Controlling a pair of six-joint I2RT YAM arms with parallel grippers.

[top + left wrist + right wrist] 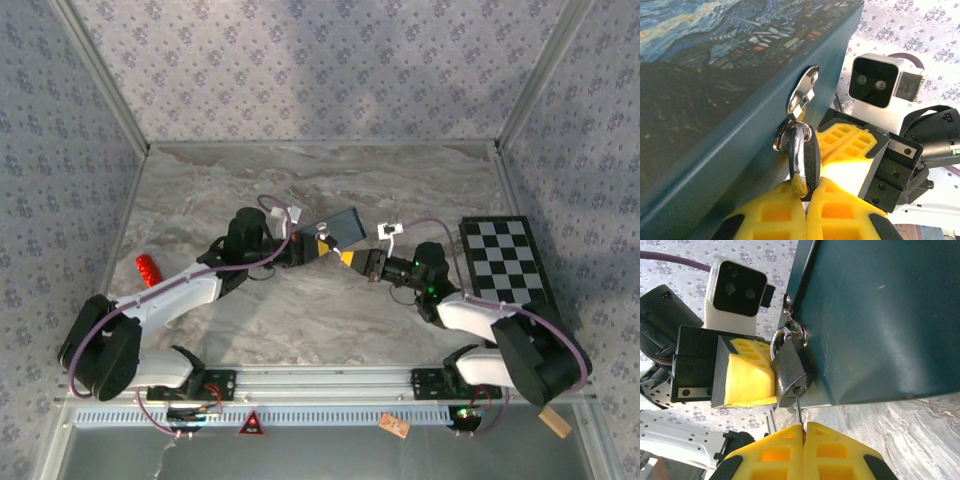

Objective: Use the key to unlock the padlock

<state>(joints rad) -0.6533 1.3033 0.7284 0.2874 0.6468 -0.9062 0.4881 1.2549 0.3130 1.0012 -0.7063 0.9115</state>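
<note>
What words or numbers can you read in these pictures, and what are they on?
No word or number reads clearly.
Red triangle sign on the grey ribbed rail: its symbol is too small to read.
Small orange tag near it: marks too blurred.
Blue painted rectangular tin: a painting, no letters.

Mid-table blue tin (340, 228), red cylinder (149, 269) left, checkerboard (505, 262) right.
There's the tin with its starry-night print near the middle of the marble table (300, 330); the red cylinder lies by the left edge, well apart; the black-and-white checkerboard lies flat along the right edge.
</note>
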